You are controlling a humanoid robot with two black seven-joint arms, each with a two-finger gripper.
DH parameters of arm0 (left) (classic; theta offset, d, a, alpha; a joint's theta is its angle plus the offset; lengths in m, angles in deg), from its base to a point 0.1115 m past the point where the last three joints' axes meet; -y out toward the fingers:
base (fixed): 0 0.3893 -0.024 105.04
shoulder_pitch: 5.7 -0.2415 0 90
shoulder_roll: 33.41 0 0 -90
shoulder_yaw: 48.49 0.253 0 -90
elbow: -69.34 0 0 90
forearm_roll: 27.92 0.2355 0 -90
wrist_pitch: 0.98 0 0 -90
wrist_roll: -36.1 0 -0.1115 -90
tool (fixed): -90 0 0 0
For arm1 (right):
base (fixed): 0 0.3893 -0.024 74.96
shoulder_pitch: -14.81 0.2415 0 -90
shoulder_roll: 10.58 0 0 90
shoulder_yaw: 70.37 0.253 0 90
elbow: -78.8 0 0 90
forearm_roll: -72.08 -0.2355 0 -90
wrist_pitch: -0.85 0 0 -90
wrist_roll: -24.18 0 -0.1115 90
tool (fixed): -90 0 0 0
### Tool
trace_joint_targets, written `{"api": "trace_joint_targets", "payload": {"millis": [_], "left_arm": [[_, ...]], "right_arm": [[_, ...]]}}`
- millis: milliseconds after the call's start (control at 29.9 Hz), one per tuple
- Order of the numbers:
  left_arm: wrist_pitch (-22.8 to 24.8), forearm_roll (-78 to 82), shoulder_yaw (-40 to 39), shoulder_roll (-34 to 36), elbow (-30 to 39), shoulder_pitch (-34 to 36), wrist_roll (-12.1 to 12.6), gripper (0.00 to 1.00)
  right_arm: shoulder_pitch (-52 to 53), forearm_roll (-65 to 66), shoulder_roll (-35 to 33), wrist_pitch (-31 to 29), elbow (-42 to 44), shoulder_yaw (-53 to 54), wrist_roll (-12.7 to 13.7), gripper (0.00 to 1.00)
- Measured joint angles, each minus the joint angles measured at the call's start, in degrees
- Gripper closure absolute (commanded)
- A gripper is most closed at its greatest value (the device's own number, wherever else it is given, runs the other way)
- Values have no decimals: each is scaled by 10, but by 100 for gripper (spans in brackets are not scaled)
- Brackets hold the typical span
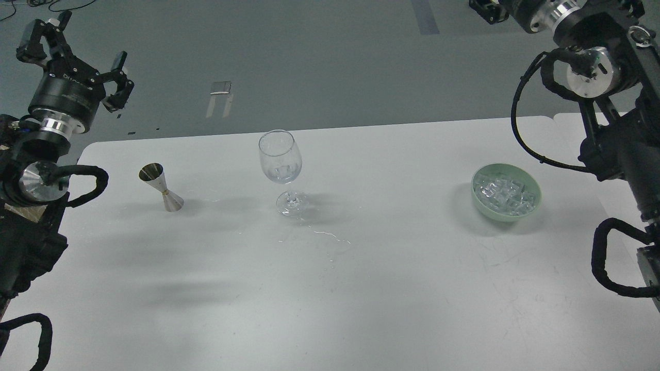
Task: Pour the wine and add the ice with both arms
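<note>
Left gripper (77, 46) spread, beyond table's (361, 288) far-left corner; right gripper (484, 9) mostly cropped, state unclear; ice (504, 192) heaped in green bowl (533, 203) near right edge.

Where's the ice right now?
In the head view, the ice sits heaped in a green bowl on the table's right side, right of the wine glass.

Open table (361, 309) around wine glass (280, 167)
</note>
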Motion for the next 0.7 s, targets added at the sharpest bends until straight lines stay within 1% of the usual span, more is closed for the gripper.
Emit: {"api": "trace_joint_targets", "payload": {"millis": [134, 301, 368, 535, 702], "left_arm": [[0, -1, -2, -3, 3, 4, -4, 2], [-2, -1, 1, -15, -6, 7, -5, 2], [0, 2, 2, -21, -7, 6, -5, 2], [1, 7, 4, -26, -8, 4, -5, 2], [1, 8, 28, -40, -8, 3, -3, 2]], "right_arm": [[-8, -83, -12, 0, 22, 17, 0, 0], [-10, -100, -11, -5, 60, 16, 0, 0], [-15, -102, -1, -18, 66, 12, -1, 0], [-37, -103, 40, -75, 79, 11, -6, 0], [-41, -104, 64, -83, 94, 14, -6, 0]]}}
